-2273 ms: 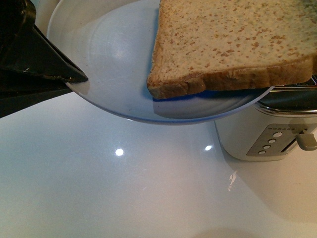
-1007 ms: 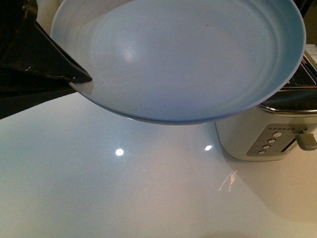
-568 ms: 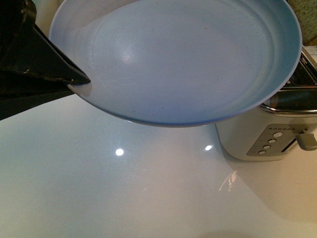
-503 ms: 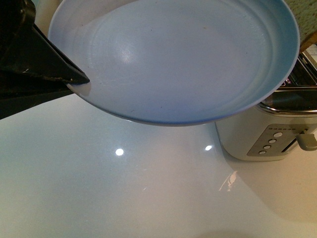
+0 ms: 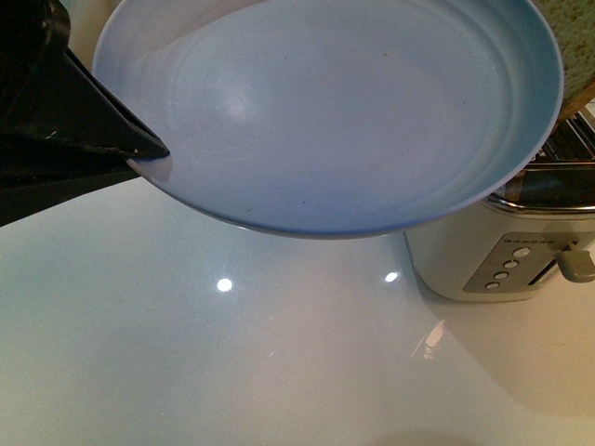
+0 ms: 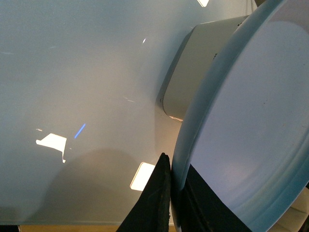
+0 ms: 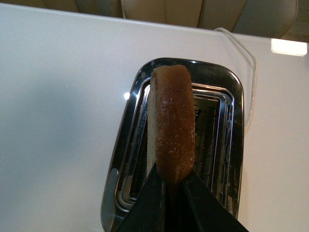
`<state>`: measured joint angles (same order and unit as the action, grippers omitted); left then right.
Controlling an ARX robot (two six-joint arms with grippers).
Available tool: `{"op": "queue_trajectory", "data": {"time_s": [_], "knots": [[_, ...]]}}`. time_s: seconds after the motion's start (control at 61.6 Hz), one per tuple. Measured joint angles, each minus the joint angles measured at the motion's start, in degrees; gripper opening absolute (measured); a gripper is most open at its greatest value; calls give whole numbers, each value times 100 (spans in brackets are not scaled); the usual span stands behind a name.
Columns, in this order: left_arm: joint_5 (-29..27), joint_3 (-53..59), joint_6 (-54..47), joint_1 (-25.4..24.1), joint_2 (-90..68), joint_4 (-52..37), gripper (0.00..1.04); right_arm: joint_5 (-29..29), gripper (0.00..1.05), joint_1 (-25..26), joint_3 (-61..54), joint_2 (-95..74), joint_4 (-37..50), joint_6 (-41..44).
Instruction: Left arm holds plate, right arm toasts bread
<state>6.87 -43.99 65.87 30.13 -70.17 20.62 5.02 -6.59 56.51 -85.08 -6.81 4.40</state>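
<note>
My left gripper (image 5: pixel 149 153) is shut on the rim of the pale blue-grey plate (image 5: pixel 344 111), holding it tilted above the white table; the plate is bare. In the left wrist view the black jaws pinch the plate's edge (image 6: pixel 193 125), with the gripper (image 6: pixel 171 166) at the rim. My right gripper (image 7: pixel 173 180) is shut on the bread (image 7: pixel 171 125), held on edge, crust toward the camera, above the toaster's slots (image 7: pixel 212 130). In the front view only a corner of the bread (image 5: pixel 576 42) shows at the top right, above the toaster (image 5: pixel 502 251).
The white toaster has a chrome top (image 7: pixel 140 96), buttons (image 5: pixel 507 265) and a lever (image 5: pixel 576 265) on its front. Its cord (image 7: pixel 246 53) runs behind it. The glossy white table (image 5: pixel 232 353) spreads to the left and front.
The bread has been lifted off the plate and carried right over the toaster; a corner of it has come back into the front view's top right. The plate has barely moved.
</note>
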Motion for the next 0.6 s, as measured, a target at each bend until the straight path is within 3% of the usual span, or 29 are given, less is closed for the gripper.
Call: {"op": "queue_trajectory", "data": {"time_s": [0.601], "knots": [[61, 0, 0, -17, -2, -39, 3, -798, 3, -164, 911, -479, -1091, 105]]}}
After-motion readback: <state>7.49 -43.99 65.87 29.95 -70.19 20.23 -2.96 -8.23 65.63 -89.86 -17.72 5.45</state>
